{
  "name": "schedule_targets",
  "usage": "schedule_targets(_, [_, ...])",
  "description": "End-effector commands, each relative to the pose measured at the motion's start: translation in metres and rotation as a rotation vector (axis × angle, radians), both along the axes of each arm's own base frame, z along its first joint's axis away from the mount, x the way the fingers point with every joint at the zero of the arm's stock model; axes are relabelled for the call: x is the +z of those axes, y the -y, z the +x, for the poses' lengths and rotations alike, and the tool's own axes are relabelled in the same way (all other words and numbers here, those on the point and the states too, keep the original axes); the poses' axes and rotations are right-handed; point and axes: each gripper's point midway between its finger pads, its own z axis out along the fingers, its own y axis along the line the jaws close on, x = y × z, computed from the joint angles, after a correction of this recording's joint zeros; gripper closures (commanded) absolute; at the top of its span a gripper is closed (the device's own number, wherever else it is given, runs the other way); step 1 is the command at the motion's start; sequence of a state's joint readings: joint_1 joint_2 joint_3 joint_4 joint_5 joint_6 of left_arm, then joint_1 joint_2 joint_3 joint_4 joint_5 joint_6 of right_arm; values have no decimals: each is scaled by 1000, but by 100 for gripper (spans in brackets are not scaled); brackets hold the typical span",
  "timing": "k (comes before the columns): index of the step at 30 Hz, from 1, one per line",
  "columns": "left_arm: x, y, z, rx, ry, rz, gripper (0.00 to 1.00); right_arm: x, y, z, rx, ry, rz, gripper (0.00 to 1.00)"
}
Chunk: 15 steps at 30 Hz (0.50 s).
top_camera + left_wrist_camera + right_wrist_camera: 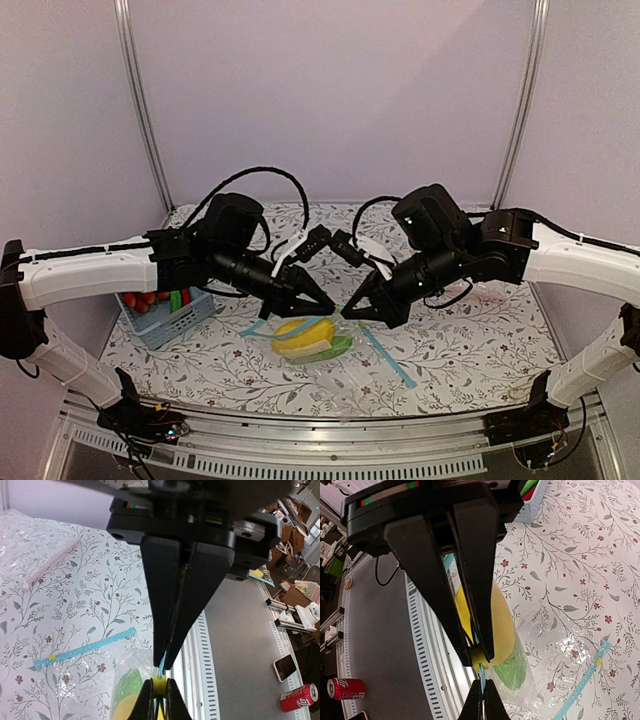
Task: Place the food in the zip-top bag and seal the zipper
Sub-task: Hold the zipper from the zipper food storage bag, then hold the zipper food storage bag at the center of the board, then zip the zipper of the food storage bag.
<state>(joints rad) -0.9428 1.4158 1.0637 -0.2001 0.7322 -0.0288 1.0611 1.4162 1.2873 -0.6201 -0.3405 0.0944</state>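
Yellow piece (303,332) and light-green piece (341,346); light-blue zipper (482,674); white tablecloth (470,350), grey-green sprigs, small red flowers; basket (170,322) apparently pale blue.

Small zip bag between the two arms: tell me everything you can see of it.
The small bag is a clear, crinkly plastic pouch with a light-blue zipper strip along its mouth. A yellow piece and a green piece show through the plastic. It sits mid-table near the front edge on the floral cloth. The left pincer and right pincer are both shut on the strip, tips nearly meeting, holding that edge up. Whether the zipper is fully sealed cannot be told.
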Motion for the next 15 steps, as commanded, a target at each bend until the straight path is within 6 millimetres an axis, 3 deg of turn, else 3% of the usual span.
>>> schedule_targets(1, [-10,-8,-14,-47,11,53,100,1,6,27,-146,25,-4,100])
schedule_targets(15, [-13,-14,-8,-30,25,80,100,-4,17,43,-233,38,-37,100])
